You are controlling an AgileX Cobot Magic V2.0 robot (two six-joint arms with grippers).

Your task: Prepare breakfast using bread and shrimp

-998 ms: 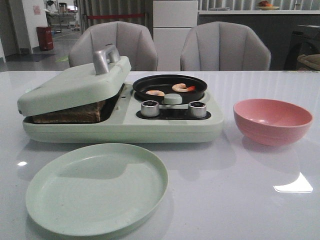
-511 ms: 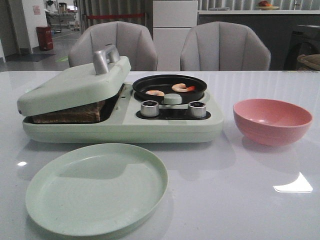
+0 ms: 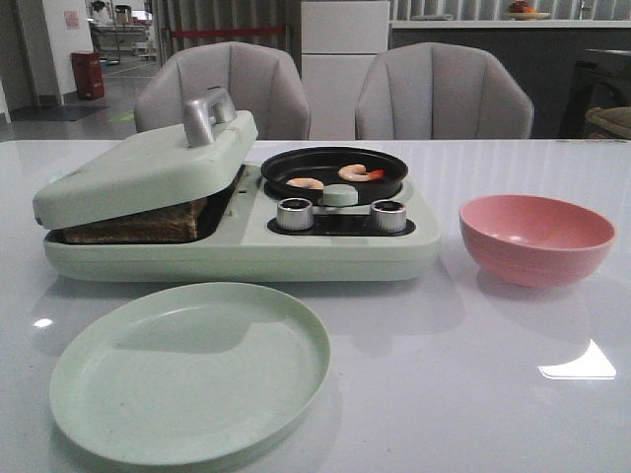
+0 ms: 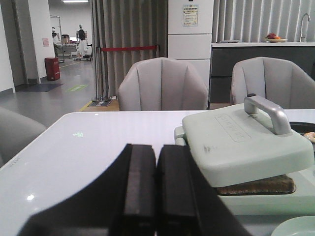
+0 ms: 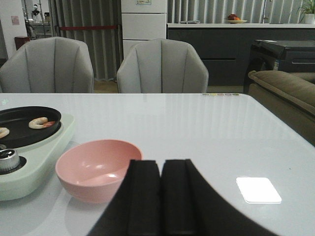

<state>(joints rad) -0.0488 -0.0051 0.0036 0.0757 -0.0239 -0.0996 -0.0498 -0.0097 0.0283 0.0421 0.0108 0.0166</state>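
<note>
Taking the mint-green breakfast maker (image 3: 237,251) as the landmark, its left half holds the bread (image 3: 138,225) under the tilted press lid (image 3: 143,172), which rests on the slices and is not fully down. In front of the appliance sits a pale green plate (image 3: 189,370), bare. On its right half, the black frying pan (image 3: 333,169) holds the shrimp (image 3: 360,173), both pink. Right of it stands a pink bowl (image 3: 537,236), seemingly empty. The left hand (image 4: 156,194) and right hand (image 5: 161,196) are both pressed together, holding nothing. Cooking looks underway or finished; plating the bread and shrimp remains.
</note>
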